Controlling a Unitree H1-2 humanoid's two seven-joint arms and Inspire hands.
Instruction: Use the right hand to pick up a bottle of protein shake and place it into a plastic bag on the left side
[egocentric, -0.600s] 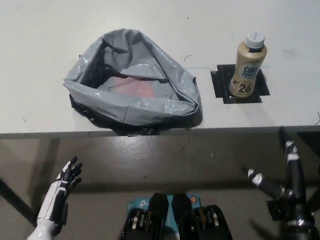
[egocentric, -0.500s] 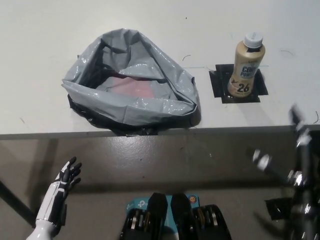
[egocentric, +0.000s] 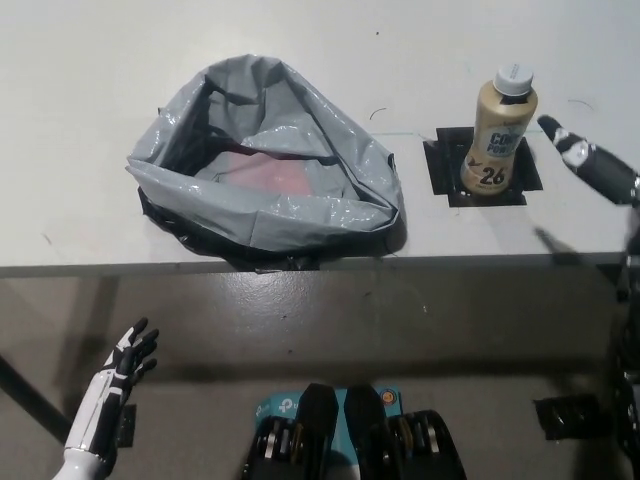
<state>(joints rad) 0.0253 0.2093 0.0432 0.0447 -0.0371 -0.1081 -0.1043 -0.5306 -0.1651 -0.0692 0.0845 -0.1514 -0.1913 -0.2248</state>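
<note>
Head view: within the last half second or so the right hand (egocentric: 590, 165) has risen from below the table edge, at about 5 o'clock in the picture, to the tabletop at 3 o'clock. One white-tipped finger (egocentric: 560, 136) reaches toward the bottle (egocentric: 499, 130) from its right, near it but not touching. Most of the hand is cut off by the picture's edge, so how far it is open I cannot tell; it holds nothing. The bottle stands upright on a black square mark (egocentric: 480, 168), unmoved. I judge the reach is under way and the grasp not yet made.

The left hand (egocentric: 112, 378) rests low at 7 o'clock, below the table, fingers spread and empty.

The grey bag (egocentric: 265, 165) lies at 9 o'clock from the bottle, its mouth wide open, something reddish inside. Its near side sits at the table's front edge (egocentric: 100, 268). Bare table (egocentric: 80, 60) lies between bottle and bag, so the carry leftward looks clear; the bag's raised rim (egocentric: 330, 212) must be cleared.
</note>
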